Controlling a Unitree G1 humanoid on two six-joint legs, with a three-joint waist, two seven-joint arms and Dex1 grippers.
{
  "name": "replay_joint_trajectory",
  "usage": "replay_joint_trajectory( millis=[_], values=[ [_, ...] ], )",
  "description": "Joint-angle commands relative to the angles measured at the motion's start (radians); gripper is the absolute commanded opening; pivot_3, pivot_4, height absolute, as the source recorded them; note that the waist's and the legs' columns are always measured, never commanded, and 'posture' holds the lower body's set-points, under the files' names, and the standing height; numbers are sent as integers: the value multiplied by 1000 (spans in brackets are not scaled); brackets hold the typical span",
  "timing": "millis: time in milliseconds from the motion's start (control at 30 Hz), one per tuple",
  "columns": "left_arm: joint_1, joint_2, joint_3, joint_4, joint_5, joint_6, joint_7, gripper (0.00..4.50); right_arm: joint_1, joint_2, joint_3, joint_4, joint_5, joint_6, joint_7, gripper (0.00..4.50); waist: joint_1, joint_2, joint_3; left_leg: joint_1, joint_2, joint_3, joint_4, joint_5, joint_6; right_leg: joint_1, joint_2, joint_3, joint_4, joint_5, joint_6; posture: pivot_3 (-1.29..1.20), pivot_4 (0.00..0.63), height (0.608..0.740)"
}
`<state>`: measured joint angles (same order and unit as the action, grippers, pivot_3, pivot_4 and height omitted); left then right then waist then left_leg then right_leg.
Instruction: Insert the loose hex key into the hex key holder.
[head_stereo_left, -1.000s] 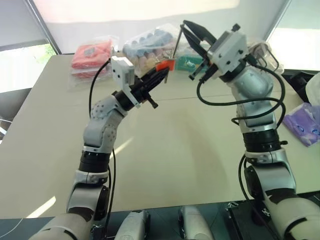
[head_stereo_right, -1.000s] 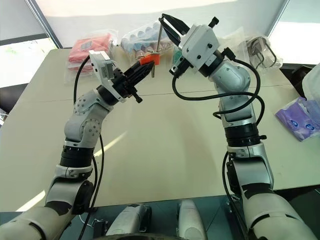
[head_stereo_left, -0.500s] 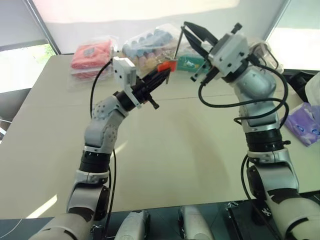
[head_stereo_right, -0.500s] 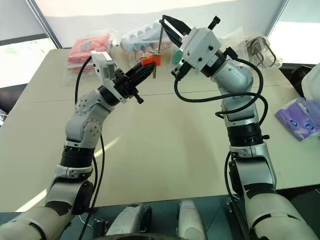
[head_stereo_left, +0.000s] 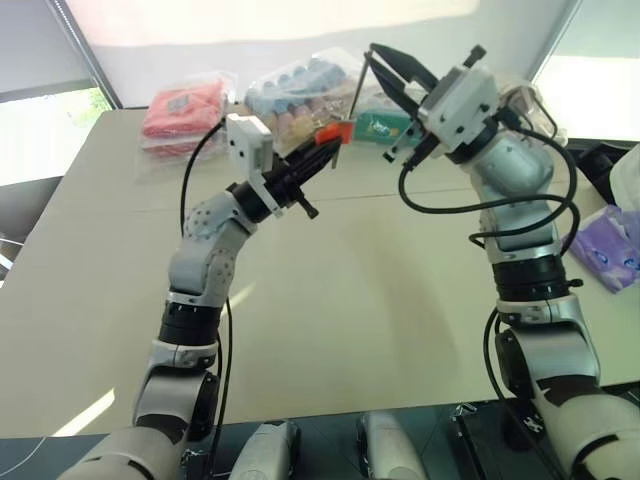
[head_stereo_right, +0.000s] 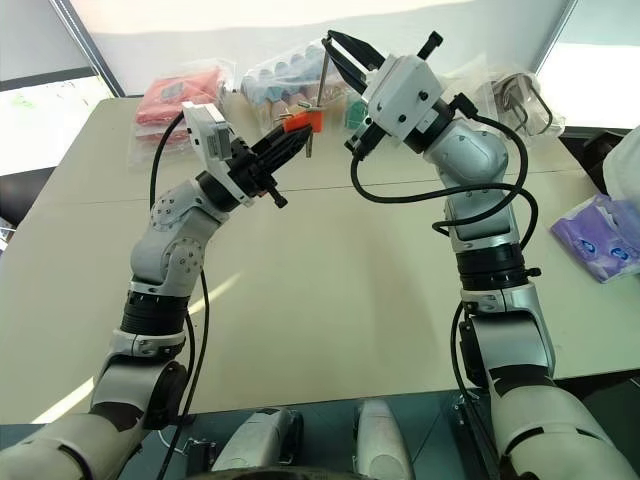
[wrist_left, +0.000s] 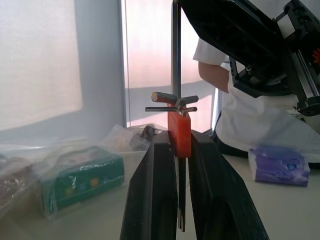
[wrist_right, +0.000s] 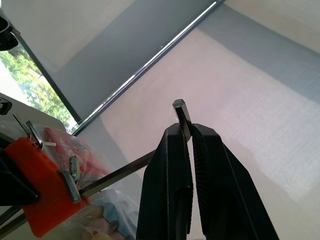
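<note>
My left gripper (head_stereo_left: 325, 148) is raised over the far half of the table, shut on the red-orange hex key holder (head_stereo_left: 331, 131), whose short metal keys stick out at its top (wrist_left: 172, 98). My right gripper (head_stereo_right: 328, 38) is higher and just to the right, shut on the short bent end of the loose hex key (head_stereo_right: 320, 75). The key's long shaft (wrist_left: 175, 50) runs straight down from it to the top of the holder (wrist_left: 179, 132), among the short keys. Whether its tip sits in a slot cannot be told. In the right wrist view the shaft (wrist_right: 120, 172) runs to the holder (wrist_right: 40, 200).
Along the table's far edge lie a red packet (head_stereo_left: 180, 105), a clear bag of coloured items (head_stereo_left: 290, 90) and a green box (head_stereo_left: 380, 126). A purple packet (head_stereo_left: 610, 250) lies at the right edge. A person in a white shirt (wrist_left: 250, 125) stands beyond the table.
</note>
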<state>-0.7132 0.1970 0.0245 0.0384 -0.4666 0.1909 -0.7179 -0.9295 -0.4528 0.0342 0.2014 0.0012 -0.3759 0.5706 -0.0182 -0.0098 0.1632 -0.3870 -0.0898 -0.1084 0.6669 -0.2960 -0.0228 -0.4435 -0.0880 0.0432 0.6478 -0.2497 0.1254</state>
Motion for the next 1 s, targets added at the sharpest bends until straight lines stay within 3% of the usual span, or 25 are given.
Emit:
replay_joint_trajectory(
  millis=[33, 1000],
  values=[
    [-18, 5, 12, -37, -12, -20, -8, 117, -24, -14, -3, -5, -9, -4, 1, 53, 0, 0, 0, 0, 0, 0, 0, 0, 0, 0, 0, 0, 0, 0, 0, 0, 150, 740],
    [-21, 3, 14, -38, -10, -25, -9, 117, 2, -31, 56, -30, -39, -48, 74, 53, 0, 0, 0, 0, 0, 0, 0, 0, 0, 0, 0, 0, 0, 0, 0, 0, 150, 740]
  ],
)
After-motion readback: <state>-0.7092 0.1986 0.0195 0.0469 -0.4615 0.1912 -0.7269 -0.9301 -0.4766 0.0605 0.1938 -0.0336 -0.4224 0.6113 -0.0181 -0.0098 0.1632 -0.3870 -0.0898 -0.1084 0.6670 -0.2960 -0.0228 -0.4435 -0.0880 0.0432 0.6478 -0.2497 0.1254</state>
